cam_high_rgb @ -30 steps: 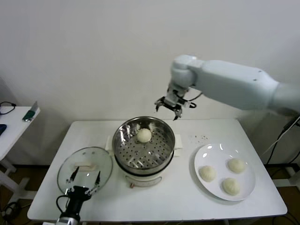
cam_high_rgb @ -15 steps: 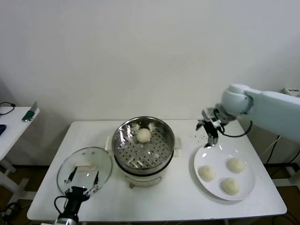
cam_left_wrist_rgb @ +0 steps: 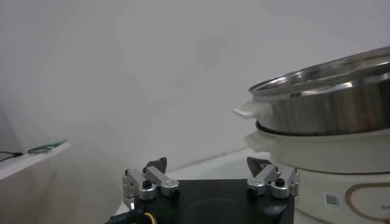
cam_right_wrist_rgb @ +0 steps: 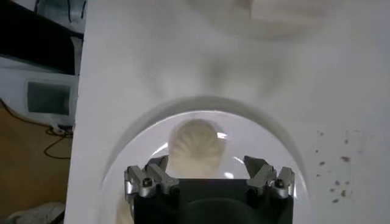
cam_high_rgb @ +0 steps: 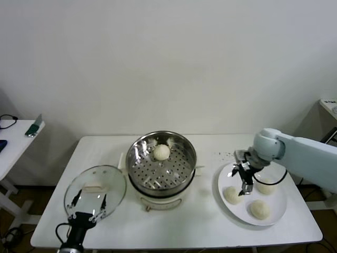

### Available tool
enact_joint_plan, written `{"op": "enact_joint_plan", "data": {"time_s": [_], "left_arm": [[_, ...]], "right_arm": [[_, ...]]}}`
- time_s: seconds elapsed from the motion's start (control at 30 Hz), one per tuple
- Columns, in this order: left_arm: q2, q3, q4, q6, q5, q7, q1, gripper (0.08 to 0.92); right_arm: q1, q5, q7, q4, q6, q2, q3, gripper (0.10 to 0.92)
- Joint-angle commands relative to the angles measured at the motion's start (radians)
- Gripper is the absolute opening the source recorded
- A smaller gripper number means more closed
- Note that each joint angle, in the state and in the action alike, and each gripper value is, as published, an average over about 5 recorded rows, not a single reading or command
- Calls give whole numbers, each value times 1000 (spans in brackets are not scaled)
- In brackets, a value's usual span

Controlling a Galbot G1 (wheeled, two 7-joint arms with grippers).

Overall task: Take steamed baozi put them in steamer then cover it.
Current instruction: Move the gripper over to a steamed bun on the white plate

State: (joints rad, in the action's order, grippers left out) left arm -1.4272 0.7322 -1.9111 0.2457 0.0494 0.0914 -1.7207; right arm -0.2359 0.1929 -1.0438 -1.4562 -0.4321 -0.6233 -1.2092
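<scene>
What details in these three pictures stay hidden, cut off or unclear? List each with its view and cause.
- Head view: the white electric pot base's front panel is too small to read.
- Right wrist view: the open right gripper blocks the near part of the flat white round plate; only one cream-white bun shows fully.
- Left wrist view: the shiny stainless-steel steamer is cut off by the picture edge, its inside unseen.

I see cream-white buns (cam_high_rgb: 259, 208) on a glossy white plate (cam_high_rgb: 229, 172), one more cream bun (cam_high_rgb: 161, 152) inside the shiny silver steamer (cam_high_rgb: 162, 163), whose floor is dotted with rows of dark holes. Its base (cam_high_rgb: 158, 202) is white. The clear glass lid (cam_high_rgb: 95, 190) has a cream handle. My table (cam_high_rgb: 200, 221) is white, with dark specks near the plate.
</scene>
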Motion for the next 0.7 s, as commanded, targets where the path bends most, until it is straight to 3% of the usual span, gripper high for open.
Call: {"op": "enact_joint_plan", "data": {"time_s": [0.03,0.4,0.7], "left_arm": [[-1,4,9,2,0,-2,-4,823],[-5,3,20,4,3,-2,3,823],[-7,6,20,10,-4,-3,-1,823]], "right_arm": [[131,-37,1,61,-19,-16,68,823],[161,-34,10,107,-21,-72,98,821],[154,-28,9,116,-18,-74,95,686]]}}
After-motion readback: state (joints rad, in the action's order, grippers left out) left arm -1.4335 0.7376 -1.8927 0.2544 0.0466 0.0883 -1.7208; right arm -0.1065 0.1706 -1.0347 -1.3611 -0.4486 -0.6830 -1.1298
